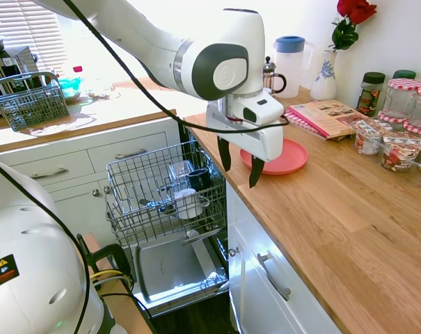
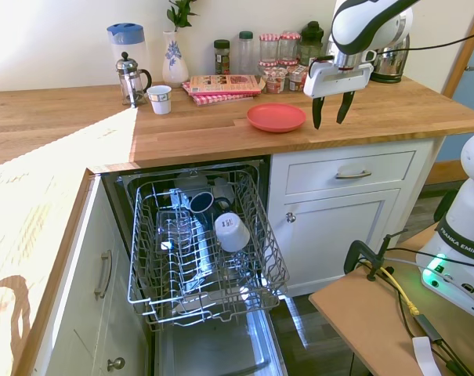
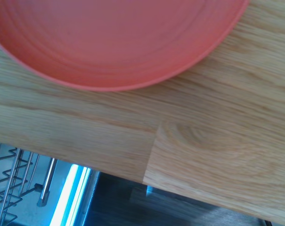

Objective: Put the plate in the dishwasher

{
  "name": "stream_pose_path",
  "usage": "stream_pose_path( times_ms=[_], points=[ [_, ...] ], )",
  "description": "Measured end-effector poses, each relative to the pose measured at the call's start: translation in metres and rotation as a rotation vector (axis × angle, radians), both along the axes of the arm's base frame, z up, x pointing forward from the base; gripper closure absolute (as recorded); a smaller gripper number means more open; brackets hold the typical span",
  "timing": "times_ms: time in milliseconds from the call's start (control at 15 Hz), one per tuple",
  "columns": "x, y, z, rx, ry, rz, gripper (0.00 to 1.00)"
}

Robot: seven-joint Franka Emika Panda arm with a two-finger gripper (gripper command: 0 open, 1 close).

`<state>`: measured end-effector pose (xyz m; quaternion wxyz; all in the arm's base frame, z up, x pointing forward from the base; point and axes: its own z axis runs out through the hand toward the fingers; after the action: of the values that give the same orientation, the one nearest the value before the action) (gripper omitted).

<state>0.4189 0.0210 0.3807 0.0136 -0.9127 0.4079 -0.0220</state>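
Going left to right in the second exterior view, we begin at the dishwasher. Its door is down and its wire rack is pulled fully out below the bench, which we take as preparation: the rack sits exposed so something can be lowered in from above. Cups and glasses crowd the far part of the rack, while the near rows of tines look free, so that seems the likeliest spot for a flat dish.

Further right, the plate lies flat on the bench, close to the front edge and just right of the dishwasher opening. Nothing is touching it. A white cup and a cafetière stand well to its left, and jars stand behind it, so the way down to its rim is unobstructed.

Right again, the tool hangs above the bench just beside the plate's right edge, fingers pointing down, spread apart and holding nothing. The wrist view shows the plate's rim and bare wood beneath. We judge this a pre-grasp pose: since the plate lies flat, its low rim is the only place to pinch.
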Motion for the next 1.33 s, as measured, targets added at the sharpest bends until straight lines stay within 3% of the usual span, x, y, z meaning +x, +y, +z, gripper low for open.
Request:
stream_pose_path(
  times_ms=[200,467,800,1000,1333],
  points=[
    [0.007,-0.001,-0.005,0.014,0.013,-0.019,0.00],
    [0.054,-0.023,-0.001,0.081,0.016,-0.105,0.00],
    [0.103,-0.036,-0.004,0.247,-0.012,-0.128,0.00],
    [0.122,-0.037,-0.022,0.268,0.009,-0.137,0.00],
    [0.124,-0.052,-0.032,0.303,0.014,-0.191,0.00]
  ],
)
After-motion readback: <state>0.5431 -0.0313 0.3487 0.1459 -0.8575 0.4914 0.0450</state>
